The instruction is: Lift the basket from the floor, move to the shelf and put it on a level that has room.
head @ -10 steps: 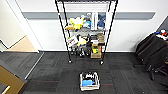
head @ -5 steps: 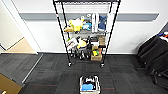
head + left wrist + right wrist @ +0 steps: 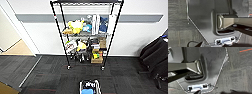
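Dark tips of the left gripper (image 3: 214, 45) and the right gripper (image 3: 216, 92) hang low beside the robot's grey base, above the floor (image 3: 130, 75). Both are released. Ahead of both grippers and between them, the basket (image 3: 90, 87) sits on the carpet, with black and blue things inside. Farther ahead stands the shelf (image 3: 86, 37) against a white wall. Its level (image 3: 86, 3) at the post tips lies high above the grippers, over a tier bearing a yellow plush toy (image 3: 76, 26).

Black shelf (image 3: 86, 35); dark grey streaky floor (image 3: 50, 75); yellow plush toys (image 3: 75, 25)
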Motion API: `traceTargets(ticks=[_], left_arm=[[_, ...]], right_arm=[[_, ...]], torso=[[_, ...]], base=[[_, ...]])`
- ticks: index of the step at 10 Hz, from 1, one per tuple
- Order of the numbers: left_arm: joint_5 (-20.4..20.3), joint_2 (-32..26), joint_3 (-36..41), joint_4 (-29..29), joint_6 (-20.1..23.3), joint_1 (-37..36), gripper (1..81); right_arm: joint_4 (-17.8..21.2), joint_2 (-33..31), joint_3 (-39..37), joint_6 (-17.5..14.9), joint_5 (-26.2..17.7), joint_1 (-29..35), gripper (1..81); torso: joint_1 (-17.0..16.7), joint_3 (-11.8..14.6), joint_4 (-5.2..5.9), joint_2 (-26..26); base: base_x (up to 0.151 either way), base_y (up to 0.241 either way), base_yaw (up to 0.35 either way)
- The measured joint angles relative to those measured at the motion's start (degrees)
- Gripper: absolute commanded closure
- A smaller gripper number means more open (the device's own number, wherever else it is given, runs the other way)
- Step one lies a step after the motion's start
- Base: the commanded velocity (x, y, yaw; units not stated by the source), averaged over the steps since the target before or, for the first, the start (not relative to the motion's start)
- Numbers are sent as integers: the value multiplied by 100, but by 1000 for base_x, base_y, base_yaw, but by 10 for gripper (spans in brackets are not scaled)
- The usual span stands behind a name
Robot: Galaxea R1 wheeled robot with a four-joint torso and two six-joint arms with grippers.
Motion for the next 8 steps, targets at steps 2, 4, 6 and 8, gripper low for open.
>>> traceTargets(ticks=[2,4,6,8], left_arm=[[0,0,0,0,0,0,10],[0,0,0,0,0,0,10],[0,16,0,0,2,0,10],[0,16,0,0,0,0,10]], right_arm=[[0,17,0,-2,-2,0,10],[-1,17,0,-2,0,0,10],[-1,20,0,-2,0,0,10],[-1,17,0,-2,0,0,10]], torso=[[0,0,0,0],[0,0,0,0],[0,0,0,0],[0,0,0,0]], base=[[171,0,0],[170,0,0],[171,0,0],[170,0,0]])
